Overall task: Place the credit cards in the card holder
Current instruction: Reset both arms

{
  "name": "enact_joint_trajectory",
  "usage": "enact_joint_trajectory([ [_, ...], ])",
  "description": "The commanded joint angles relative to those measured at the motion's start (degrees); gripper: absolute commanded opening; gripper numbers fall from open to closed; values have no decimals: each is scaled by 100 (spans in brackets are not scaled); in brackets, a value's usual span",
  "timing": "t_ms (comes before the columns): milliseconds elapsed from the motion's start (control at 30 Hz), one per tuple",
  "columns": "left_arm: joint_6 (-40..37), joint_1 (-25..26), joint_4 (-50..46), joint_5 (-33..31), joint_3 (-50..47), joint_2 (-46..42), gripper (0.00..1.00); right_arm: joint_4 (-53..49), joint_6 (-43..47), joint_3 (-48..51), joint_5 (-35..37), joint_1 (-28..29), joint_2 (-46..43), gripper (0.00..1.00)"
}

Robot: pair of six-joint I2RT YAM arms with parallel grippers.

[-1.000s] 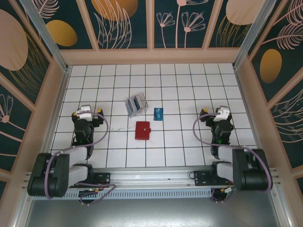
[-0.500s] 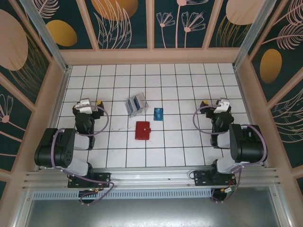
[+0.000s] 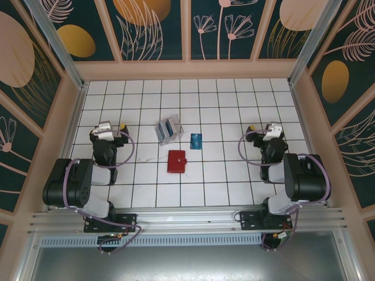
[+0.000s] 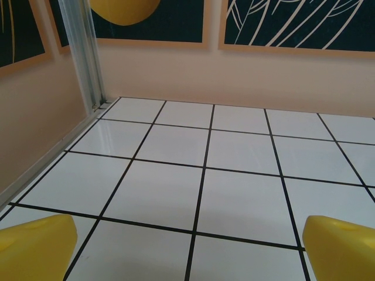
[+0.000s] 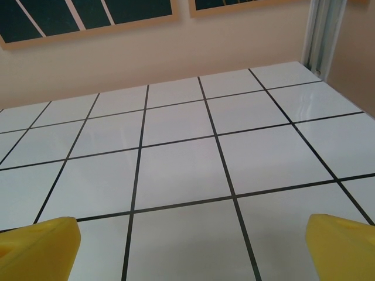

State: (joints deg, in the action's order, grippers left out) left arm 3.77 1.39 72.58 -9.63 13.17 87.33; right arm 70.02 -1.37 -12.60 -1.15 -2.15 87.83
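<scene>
One red card holder lies closed and flat on the white tiled table. It sits between the two claws, to the right of the left claw and to the left of the right claw. It is a little nearer the arm bases than either claw and well apart from both.

A teal credit card lies flat just beyond the holder and slightly toward the right claw, not touching it. Further out, toward the left claw's side, a clear box has blue cards showing through it.

Open tiles surround all three things, with several bare rows running to the back wall. Each claw sits close to its own side wall, with free floor on its inner side.

From above, both arms and all the items can be seen. The left wrist view looks over bare tiles to a metal corner post. The left claw has its yellow fingertips spread wide with nothing between them. The right wrist view faces bare tiles and another post. The right claw is equally wide open and empty.
</scene>
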Motion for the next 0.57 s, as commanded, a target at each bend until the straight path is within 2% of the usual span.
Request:
enact_joint_trajectory([
  [0,98,-51,99,-57,1,-28,99,49,71,-123,-37,22,32,99],
  [533,98,-51,100,-52,-3,-31,99,38,66,-129,-87,-4,31,99],
])
